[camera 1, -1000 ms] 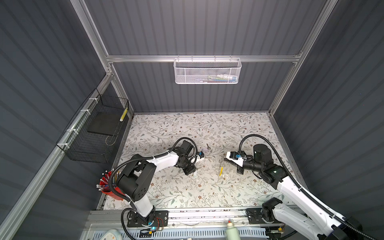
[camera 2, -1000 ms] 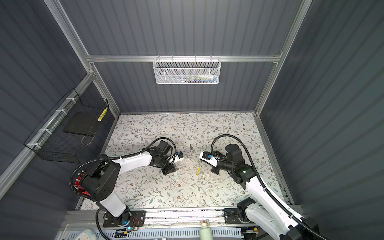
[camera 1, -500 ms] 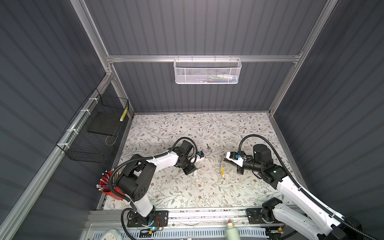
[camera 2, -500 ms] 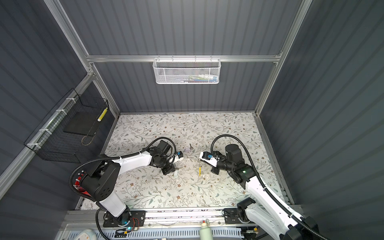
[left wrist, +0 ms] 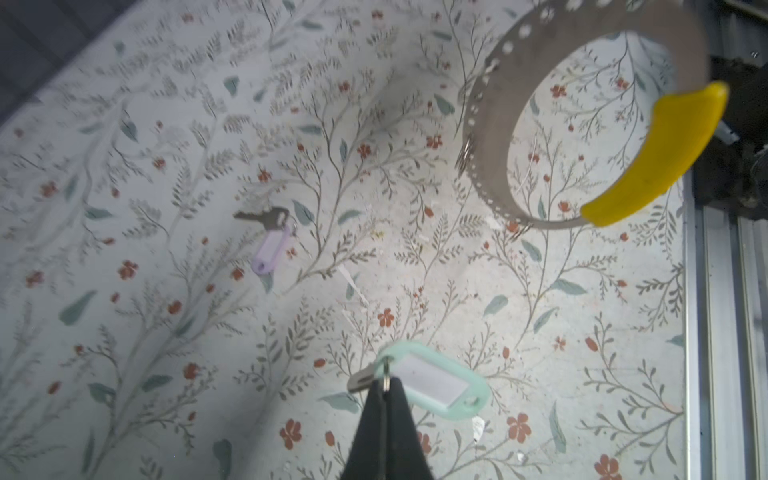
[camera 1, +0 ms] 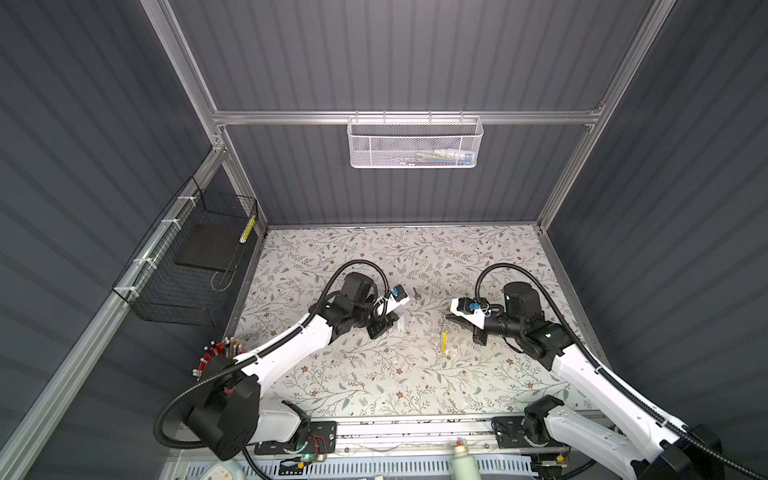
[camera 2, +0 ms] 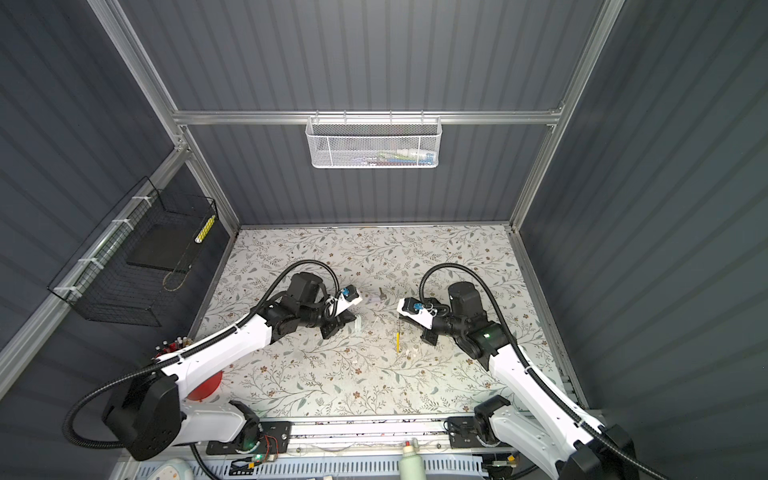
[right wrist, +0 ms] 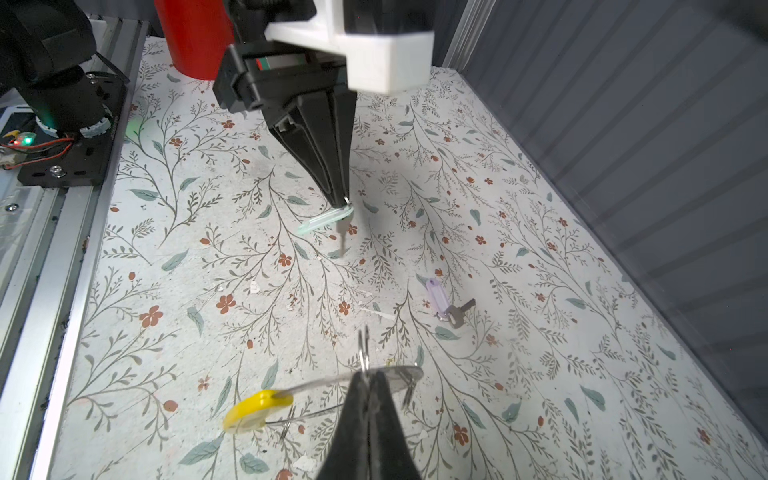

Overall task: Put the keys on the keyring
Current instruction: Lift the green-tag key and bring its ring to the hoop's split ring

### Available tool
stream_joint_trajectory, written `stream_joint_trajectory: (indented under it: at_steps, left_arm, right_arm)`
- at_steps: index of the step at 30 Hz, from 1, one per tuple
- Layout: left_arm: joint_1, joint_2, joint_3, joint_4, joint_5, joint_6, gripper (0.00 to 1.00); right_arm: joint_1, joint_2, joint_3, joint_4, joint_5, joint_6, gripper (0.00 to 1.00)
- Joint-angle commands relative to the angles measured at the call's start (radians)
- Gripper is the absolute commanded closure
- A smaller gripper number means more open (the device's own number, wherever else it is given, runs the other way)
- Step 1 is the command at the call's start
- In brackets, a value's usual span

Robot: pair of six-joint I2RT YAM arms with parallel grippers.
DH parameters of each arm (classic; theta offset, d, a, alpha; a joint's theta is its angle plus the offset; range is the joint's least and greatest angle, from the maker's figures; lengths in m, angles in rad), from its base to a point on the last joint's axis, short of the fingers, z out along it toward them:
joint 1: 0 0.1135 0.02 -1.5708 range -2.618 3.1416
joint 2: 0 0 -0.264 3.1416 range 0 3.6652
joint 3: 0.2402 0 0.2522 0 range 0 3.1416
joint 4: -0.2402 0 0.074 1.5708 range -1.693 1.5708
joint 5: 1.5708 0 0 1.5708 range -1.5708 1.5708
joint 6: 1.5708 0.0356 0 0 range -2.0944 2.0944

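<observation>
The keyring (left wrist: 494, 137), a grey perforated band with a yellow segment (right wrist: 257, 409), hangs edge-on above the table, and my right gripper (right wrist: 368, 374) is shut on its rim beside a small wire ring. In both top views it shows as a thin yellow line (camera 1: 444, 340) (camera 2: 398, 340) below the right gripper (camera 1: 449, 316). My left gripper (left wrist: 386, 384) is shut on the small ring of a silvery key with a mint-green tag (left wrist: 432, 382), well above the table (right wrist: 328, 220). A second key with a lilac tag (left wrist: 270, 241) (right wrist: 444, 303) lies flat between the arms (camera 1: 415, 296).
A red cup (camera 2: 203, 384) stands at the front left by the left arm's base. A black wire basket (camera 1: 187, 266) hangs on the left wall, a white mesh basket (camera 1: 413, 143) on the back wall. Small white scraps (right wrist: 254, 286) dot the floral tabletop.
My left jaws have closed the last bit onto the green-tagged key's ring. My left arm has lifted it, my right arm stays about where it was, and the keyring still hangs from the right gripper.
</observation>
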Motion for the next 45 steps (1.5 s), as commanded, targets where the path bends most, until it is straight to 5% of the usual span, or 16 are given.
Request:
stream_joint_trajectory:
  at_steps: [1, 8, 11, 14, 18, 30, 45]
  left_arm:
    - [0.021, -0.02, -0.028, 0.163, 0.118, -0.022, 1.0]
    - [0.024, 0.049, 0.103, -0.011, 0.128, 0.108, 1.0]
    - [0.024, 0.054, 0.091, 0.022, 0.087, 0.075, 1.0]
    - [0.024, 0.112, 0.214, -0.158, 0.195, 0.062, 1.0]
    - [0.024, 0.152, 0.232, -0.211, 0.13, 0.09, 1.0]
    - [-0.022, 0.149, 0.265, -0.161, 0.018, -0.036, 1.0]
    - [-0.041, 0.074, 0.244, -0.112, 0.16, -0.054, 1.0]
  right_arm:
    - [-0.002, 0.017, 0.047, -0.01, -0.031, 0.05, 1.0]
    - [0.037, 0.05, 0.107, -0.03, 0.002, 0.095, 1.0]
    - [0.07, 0.072, 0.135, -0.054, 0.043, 0.096, 1.0]
    - [0.108, 0.096, 0.154, -0.063, 0.074, 0.097, 1.0]
    - [0.145, 0.128, 0.176, -0.056, 0.101, 0.104, 1.0]
    - [0.21, 0.241, 0.22, 0.047, 0.111, 0.202, 1.0]
    - [0.19, 0.281, 0.153, 0.114, 0.224, 0.267, 1.0]
